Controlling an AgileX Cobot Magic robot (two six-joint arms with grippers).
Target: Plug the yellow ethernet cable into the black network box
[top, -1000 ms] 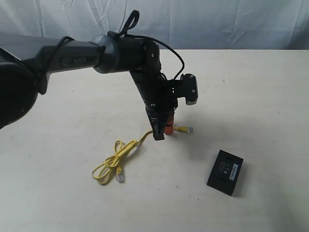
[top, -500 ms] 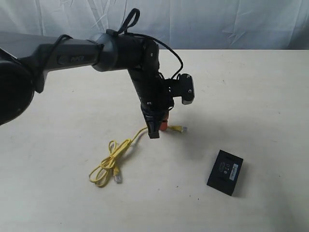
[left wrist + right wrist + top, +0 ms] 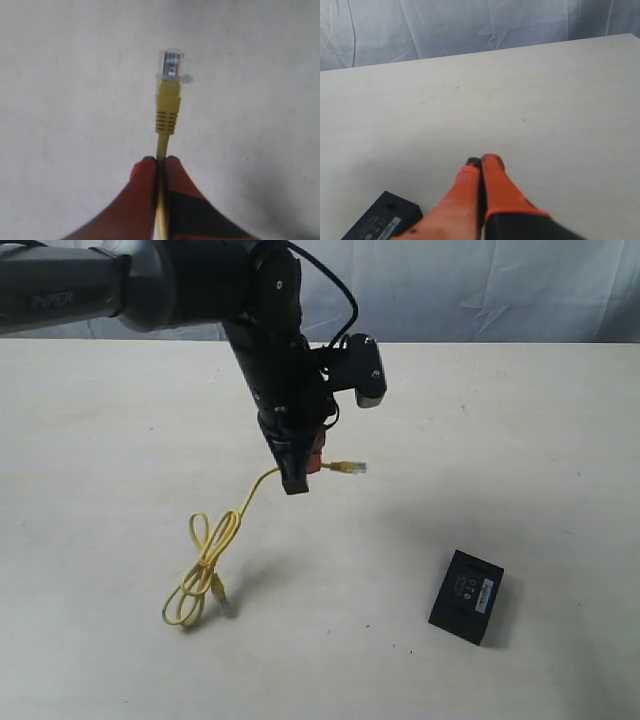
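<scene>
My left gripper is shut on the yellow ethernet cable just behind one plug, held above the table. That plug sticks out past the fingertips, clear tip pointing toward the right. The rest of the cord hangs down to a loop resting on the table, with the other plug at its lower end. The black network box lies flat at the lower right, label strip up. My right gripper is shut with nothing in it, near the box; it is out of the exterior view.
The pale table stretches all round, with a white cloth backdrop behind its far edge. The left arm reaches in from the upper left, its wrist camera sticking out to the right.
The left gripper has risen and shifted up and left with the cable. The cord has been pulled up so that the loop now hangs stretched, only its lower end on the table.
</scene>
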